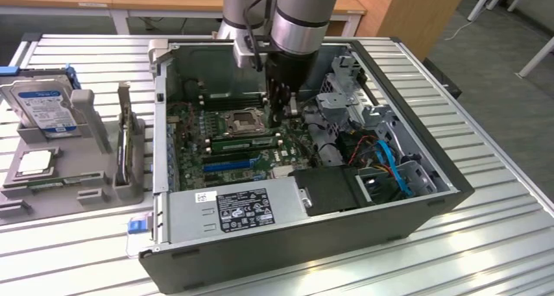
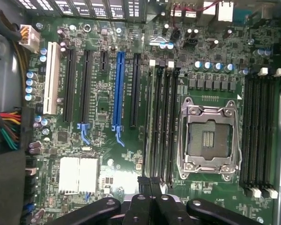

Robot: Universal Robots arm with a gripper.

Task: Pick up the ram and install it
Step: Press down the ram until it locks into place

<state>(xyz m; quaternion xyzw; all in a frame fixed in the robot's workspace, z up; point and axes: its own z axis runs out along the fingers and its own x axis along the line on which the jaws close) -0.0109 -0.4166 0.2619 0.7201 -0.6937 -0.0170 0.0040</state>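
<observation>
Slatted metal bench [image 1: 484,198], with an open computer case [image 1: 286,257] lying on its side across the middle, open face up. Toward the bench's edge on the exterior view's left, a grey fixture [image 1: 87,185] holding a hard drive [image 1: 48,108] upright near its far corner. Grey robot arm [image 1: 303,17] reaching straight down into the case, close to the far wall.

Inside the case, flat on its floor, a green motherboard [image 2: 103,117]. Against the near wall, a grey power supply [image 1: 199,211] bearing a black label [image 1: 246,215].

On the motherboard, a silver processor socket [image 2: 207,138] with its contacts showing, flanked on two sides by long black memory slots [image 2: 257,131]. The ram [image 1: 246,140] standing on edge in the bank of slots just beside the socket, on the side toward the blue expansion slot [image 2: 118,89], parallel to its neighbours and level along its length.

Gripper [image 2: 150,182] poised over one end of that bank. Black fingers pressed together, only a thin seam between the tips. Cannot tell whether touching the ram's top edge or hanging just above it.
</observation>
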